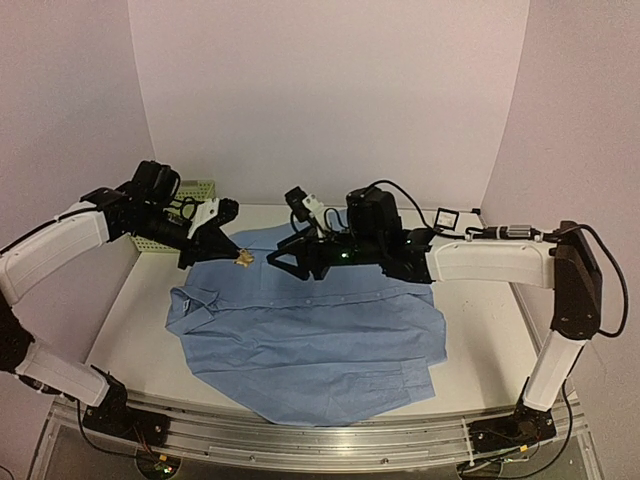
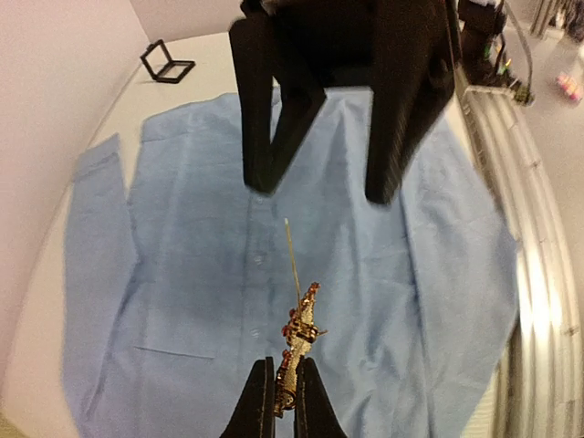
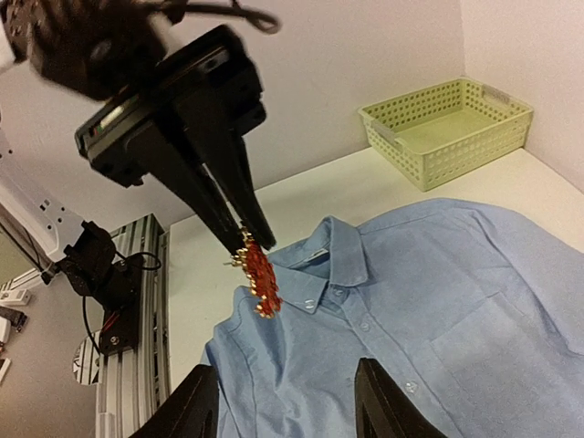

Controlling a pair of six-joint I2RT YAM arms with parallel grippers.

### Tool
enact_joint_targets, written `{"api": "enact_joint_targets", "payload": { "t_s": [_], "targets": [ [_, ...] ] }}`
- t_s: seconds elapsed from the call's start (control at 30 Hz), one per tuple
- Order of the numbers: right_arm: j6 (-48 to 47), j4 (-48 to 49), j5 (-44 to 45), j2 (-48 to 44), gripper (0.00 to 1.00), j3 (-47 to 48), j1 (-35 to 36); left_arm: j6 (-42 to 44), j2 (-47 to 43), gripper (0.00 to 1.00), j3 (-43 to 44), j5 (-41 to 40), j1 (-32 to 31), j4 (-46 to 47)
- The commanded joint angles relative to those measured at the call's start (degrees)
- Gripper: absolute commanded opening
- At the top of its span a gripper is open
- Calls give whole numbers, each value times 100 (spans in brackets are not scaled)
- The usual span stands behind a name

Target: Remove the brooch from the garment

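Left hand [image 2: 285, 397] pinches the brooch [image 2: 299, 333] beside the collar [image 3: 339, 254] of the blue shirt [image 1: 320, 340]; right hand [image 3: 285, 370] hovers, fingers apart.

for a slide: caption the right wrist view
Left gripper pinching the red-gold brooch over the collared blue shirt, right gripper open below

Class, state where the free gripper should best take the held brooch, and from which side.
Probably the free clustered end of the brooch, beyond the left gripper pinching it, approached sideways across its length: it is bulky, exposed; the pin looks too thin.
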Motion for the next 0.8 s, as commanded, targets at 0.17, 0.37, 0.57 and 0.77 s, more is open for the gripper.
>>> {"api": "enact_joint_targets", "payload": {
  "t_s": [0.17, 0.37, 0.57, 0.77],
  "targets": [
    [141, 125, 487, -526, 51, -180, -252, 4580, -1685, 0, -3040, -2465, -115, 5169],
    [193, 122, 642, -441, 50, -82, -255, 4958, -1757, 0, -3435, -2624, -122, 5975],
    [351, 120, 570, -358, 50, 36, -256, 2608, -1352, 0, -1853, -2473, -122, 3488],
    [783, 126, 84, -85, 55, 451, -252, 26, -266, 0, -30, -1146, -122, 878]
  ]
}}
